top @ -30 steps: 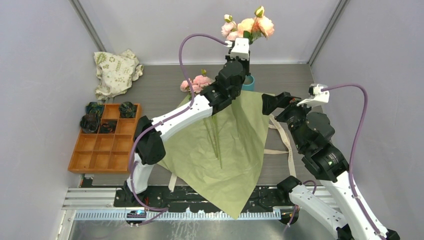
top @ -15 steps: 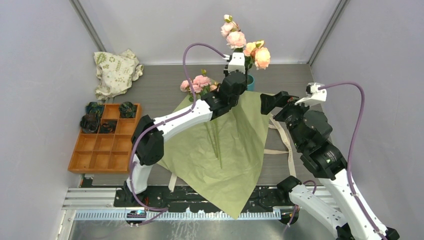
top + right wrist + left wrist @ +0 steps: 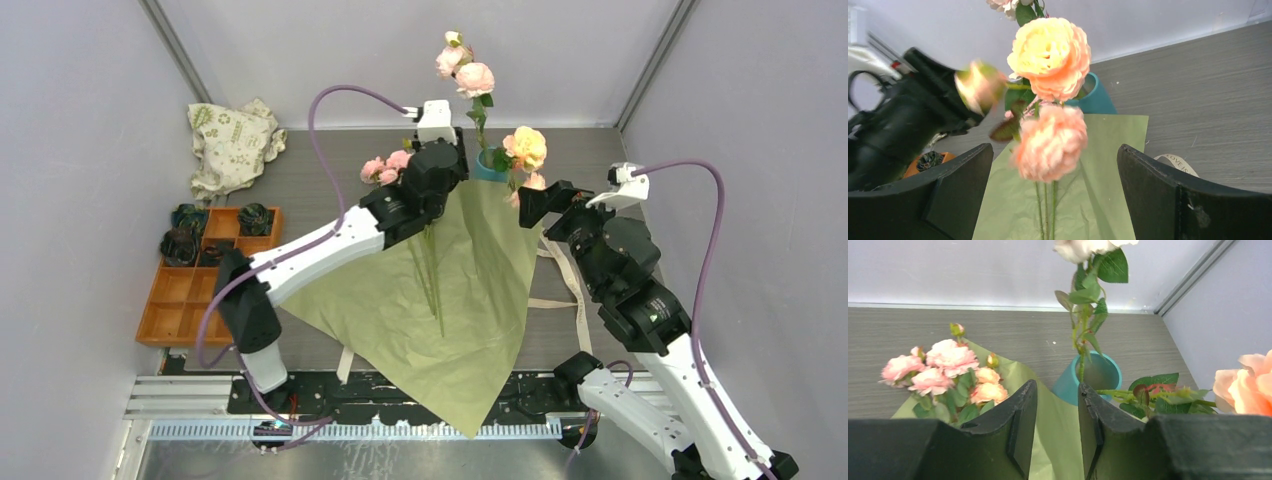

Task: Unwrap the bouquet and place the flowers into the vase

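The teal vase (image 3: 489, 166) stands at the back of the table with flowers in it. A pink bloom (image 3: 473, 77) rises upright, and a peach bloom (image 3: 527, 147) droops off to the right. My left gripper (image 3: 447, 160) is just left of the vase, open with nothing between its fingers (image 3: 1024, 405); the vase (image 3: 1096, 376) shows just beyond them. My right gripper (image 3: 533, 203) is wide open right of the vase. Blurred peach blooms (image 3: 1050, 142) hang in front of its jaws, untouched. More flowers (image 3: 386, 168) lie on the bouquet's spread olive-green sheet (image 3: 470, 330).
A beige ribbon (image 3: 562, 277) lies loose beside the sheet's right edge. The orange compartmented tray (image 3: 195, 300) with dark green rosettes sits at the left. A white leaf-printed cloth bag (image 3: 232, 140) lies at the back left. Grey walls close in the back and sides.
My left gripper has let go of the stems in the vase and drawn back to the left. The peach blooms have tipped down to the right, toward my right gripper.
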`<state>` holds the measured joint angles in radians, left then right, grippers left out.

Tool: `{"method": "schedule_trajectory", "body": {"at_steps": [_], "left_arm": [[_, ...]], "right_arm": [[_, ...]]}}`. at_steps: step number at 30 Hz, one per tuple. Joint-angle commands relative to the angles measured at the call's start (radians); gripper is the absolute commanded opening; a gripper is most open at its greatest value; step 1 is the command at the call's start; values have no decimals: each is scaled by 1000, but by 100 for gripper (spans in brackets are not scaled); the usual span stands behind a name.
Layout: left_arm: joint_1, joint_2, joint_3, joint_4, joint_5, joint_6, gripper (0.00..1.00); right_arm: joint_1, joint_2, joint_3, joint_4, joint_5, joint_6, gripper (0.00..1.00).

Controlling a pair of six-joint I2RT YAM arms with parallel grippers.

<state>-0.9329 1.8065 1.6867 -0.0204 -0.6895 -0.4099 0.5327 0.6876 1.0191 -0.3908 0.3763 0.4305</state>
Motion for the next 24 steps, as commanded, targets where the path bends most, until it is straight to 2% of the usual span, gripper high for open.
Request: {"method": "schedule_trajectory", "body": {"at_steps": [1, 10, 17, 20, 24], "left_arm": [[6, -172, -72, -1, -75, -32, 37], [10, -385, -165, -86, -186, -23, 36], [10, -526, -307, -145, -249, -41, 35], [10, -582, -333, -215, -252, -75, 35], [9, -671, -350, -315, -304, -92, 34]], "right_arm": [[2, 5, 78, 33, 7, -29, 100], [2, 45, 204, 48, -54, -19, 100], [2, 131, 387, 106, -233, 14, 99], [2, 227, 498, 138, -319, 40, 99], [22, 466, 719, 82, -470, 80, 100]]}}
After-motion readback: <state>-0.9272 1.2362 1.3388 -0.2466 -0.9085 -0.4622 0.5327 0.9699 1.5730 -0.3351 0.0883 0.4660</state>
